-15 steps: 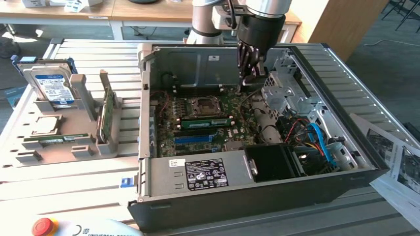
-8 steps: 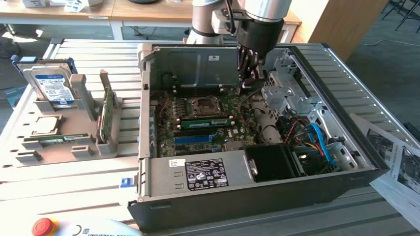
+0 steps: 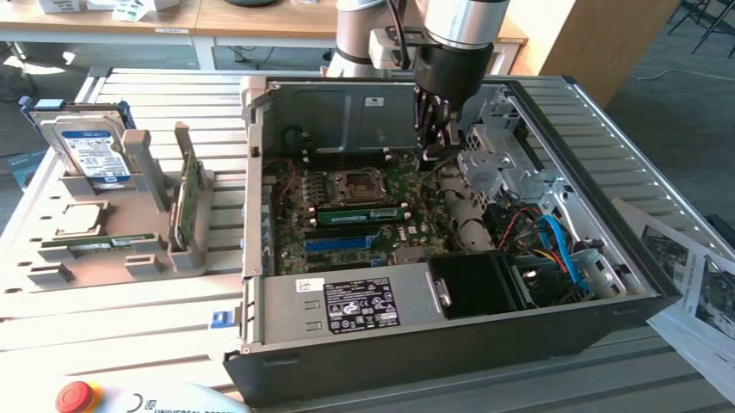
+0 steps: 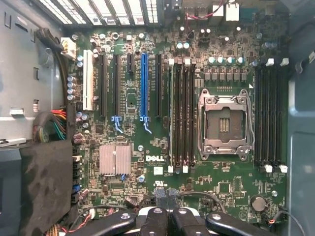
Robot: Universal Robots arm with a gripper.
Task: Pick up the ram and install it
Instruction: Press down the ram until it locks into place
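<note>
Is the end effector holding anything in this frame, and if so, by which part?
Nothing is held: the end effector is shut with nothing between its jaws, above the motherboard.

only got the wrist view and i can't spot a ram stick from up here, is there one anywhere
observer: Yes. In the exterior view a green ram stands along the slots between the cpu socket and the blue slot.
operator: is the claw on it
observer: No. The claw hangs inside the case, apart from that stick, toward the exterior view's right.
operator: anything outside the case
observer: A grey holder on the exterior view's left carries a hard drive and a broader green card on edge.
</note>
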